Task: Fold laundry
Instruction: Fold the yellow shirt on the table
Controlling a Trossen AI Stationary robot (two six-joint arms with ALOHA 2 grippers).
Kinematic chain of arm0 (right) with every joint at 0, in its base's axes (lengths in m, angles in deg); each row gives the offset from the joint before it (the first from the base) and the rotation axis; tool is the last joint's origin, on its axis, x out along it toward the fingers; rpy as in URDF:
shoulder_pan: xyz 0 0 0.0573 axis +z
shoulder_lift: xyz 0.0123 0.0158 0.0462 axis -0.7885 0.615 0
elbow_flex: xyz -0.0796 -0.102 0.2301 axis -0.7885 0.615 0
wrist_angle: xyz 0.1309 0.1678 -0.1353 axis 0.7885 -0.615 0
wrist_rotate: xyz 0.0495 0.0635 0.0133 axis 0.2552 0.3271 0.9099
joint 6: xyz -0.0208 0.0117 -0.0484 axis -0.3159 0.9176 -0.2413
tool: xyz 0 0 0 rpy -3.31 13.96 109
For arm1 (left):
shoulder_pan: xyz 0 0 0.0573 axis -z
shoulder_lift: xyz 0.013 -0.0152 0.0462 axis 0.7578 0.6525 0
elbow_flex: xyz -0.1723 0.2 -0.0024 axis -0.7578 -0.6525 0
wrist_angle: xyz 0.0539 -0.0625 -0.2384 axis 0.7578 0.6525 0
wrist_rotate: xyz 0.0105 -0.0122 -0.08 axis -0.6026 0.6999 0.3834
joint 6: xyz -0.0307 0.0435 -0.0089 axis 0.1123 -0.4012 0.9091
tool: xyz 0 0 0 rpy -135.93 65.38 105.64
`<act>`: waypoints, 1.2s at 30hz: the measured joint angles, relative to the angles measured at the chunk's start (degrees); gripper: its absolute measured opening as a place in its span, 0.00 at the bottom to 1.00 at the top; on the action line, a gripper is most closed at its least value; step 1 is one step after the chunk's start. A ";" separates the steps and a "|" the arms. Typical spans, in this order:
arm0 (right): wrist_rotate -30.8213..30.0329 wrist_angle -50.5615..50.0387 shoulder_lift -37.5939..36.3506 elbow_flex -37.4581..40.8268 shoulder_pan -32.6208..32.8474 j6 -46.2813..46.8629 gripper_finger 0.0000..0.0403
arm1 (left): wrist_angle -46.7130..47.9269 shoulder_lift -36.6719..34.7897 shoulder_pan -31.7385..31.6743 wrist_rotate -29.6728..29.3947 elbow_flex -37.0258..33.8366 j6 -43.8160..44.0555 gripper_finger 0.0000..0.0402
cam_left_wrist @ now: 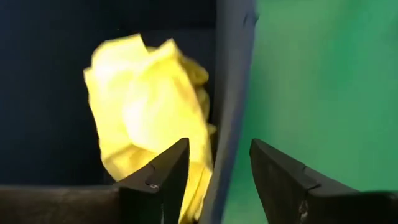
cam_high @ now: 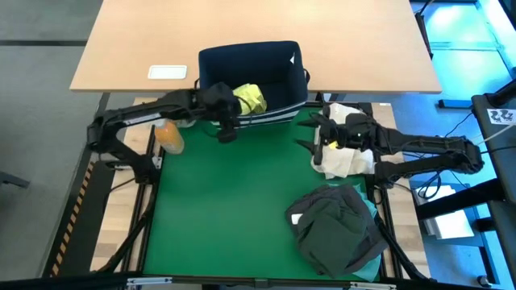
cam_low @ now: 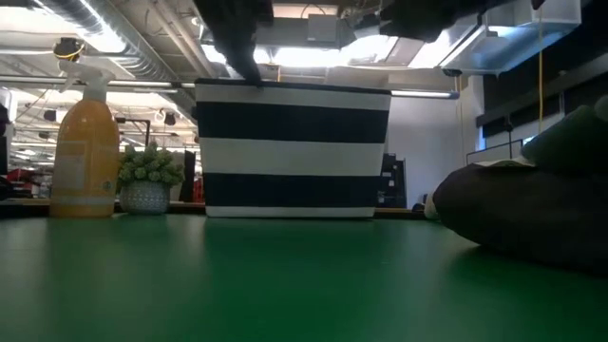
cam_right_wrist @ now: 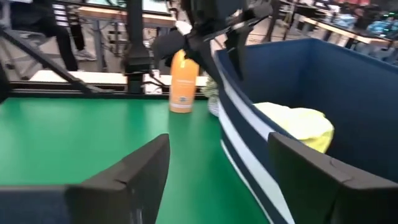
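A bright yellow-green shirt [cam_high: 250, 97] lies crumpled inside the navy bin [cam_high: 211, 66] at the table's far edge. My left gripper [cam_left_wrist: 217, 165] hangs open above the bin's near wall [cam_left_wrist: 231, 93]. That wall shows between its fingers and the shirt [cam_left_wrist: 149, 106] beside it. My right gripper [cam_right_wrist: 217, 180] is open with nothing in it, right of the bin, pointing toward its striped side [cam_right_wrist: 245, 149]. A dark grey and olive pile of garments [cam_high: 334, 227] rests on the green mat at the near right, with a turquoise piece [cam_high: 372, 259] showing under it.
A cream cloth bundle [cam_high: 340, 161] lies under the right arm. An orange spray bottle [cam_high: 169, 135] stands at the far left of the mat [cam_high: 218, 209]. A small plant pot [cam_low: 147, 185] stands beside the bottle. The mat's middle and near left are bare.
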 joint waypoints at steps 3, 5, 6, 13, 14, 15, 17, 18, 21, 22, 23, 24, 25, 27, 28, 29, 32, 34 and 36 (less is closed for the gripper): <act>0.02 0.06 0.13 0.00 -1.99 -0.21 0.68 | 2.82 2.57 -1.13 -0.92 1.32 -0.84 0.41; 0.00 0.43 0.50 0.00 -3.18 -0.47 0.68 | 3.66 3.66 -1.82 -2.13 1.34 -1.27 0.41; 0.02 0.71 0.78 0.00 -3.79 -0.52 0.68 | 4.15 4.07 -2.11 -2.50 1.34 -1.30 0.41; 3.52 5.02 4.11 0.00 -7.43 -0.61 0.65 | 4.73 4.62 -0.98 -3.37 1.01 -4.12 0.34; 4.18 5.86 4.70 0.00 -7.93 -0.63 0.64 | 4.73 4.62 -0.11 -3.28 0.81 -4.57 0.31; 4.62 6.41 5.26 0.00 -8.45 -0.61 0.64 | 4.73 4.62 0.78 -3.26 0.55 -5.30 0.27; 4.76 6.60 6.64 -0.60 -9.49 -0.61 0.63 | 4.58 4.62 2.57 -3.47 -0.35 -6.65 0.17; 4.76 6.50 7.42 -1.32 -9.93 -0.57 0.62 | 4.34 4.62 3.46 -3.45 -0.97 -7.37 0.12; 4.80 5.06 9.77 -3.92 -11.08 -0.27 0.61 | 4.19 4.62 5.73 -3.52 -3.00 -8.36 0.02; 4.90 4.74 10.63 -4.85 -11.38 -0.26 0.61 | 4.16 4.60 6.42 -3.51 -3.66 -8.40 0.02; 4.98 3.86 11.56 -5.82 -11.39 -0.25 0.61 | 4.17 4.56 7.18 -3.52 -4.35 -8.48 0.02; 4.98 2.58 12.60 -7.00 -11.41 -0.27 0.61 | 4.20 4.56 7.85 -3.51 -5.07 -8.50 0.01; 4.99 0.97 13.62 -8.35 -11.38 -0.50 0.62 | 4.26 4.56 8.56 -3.70 -5.69 -8.49 0.01; 5.01 -2.61 15.98 -11.13 -11.23 -1.60 0.63 | 4.31 4.56 10.09 -5.54 -6.93 -8.41 0.01; 5.01 -4.09 17.24 -12.41 -11.23 -1.80 0.64 | 4.08 4.56 10.81 -6.65 -7.52 -8.37 0.01; 5.01 -5.64 18.67 -13.70 -11.23 -1.92 0.65 | 3.58 4.56 11.65 -7.70 -8.17 -8.32 0.01; 5.01 -8.91 23.13 -16.47 -11.23 -3.06 0.69 | 1.76 4.56 13.50 -9.71 -9.86 -7.47 0.01; 5.01 -9.15 25.95 -17.52 -11.23 -3.17 0.72 | 0.58 4.56 14.40 -10.09 -10.85 -7.16 0.01; 5.01 -8.89 28.66 -18.67 -11.23 -3.17 0.76 | -0.37 4.58 15.25 -10.66 -11.75 -7.01 0.01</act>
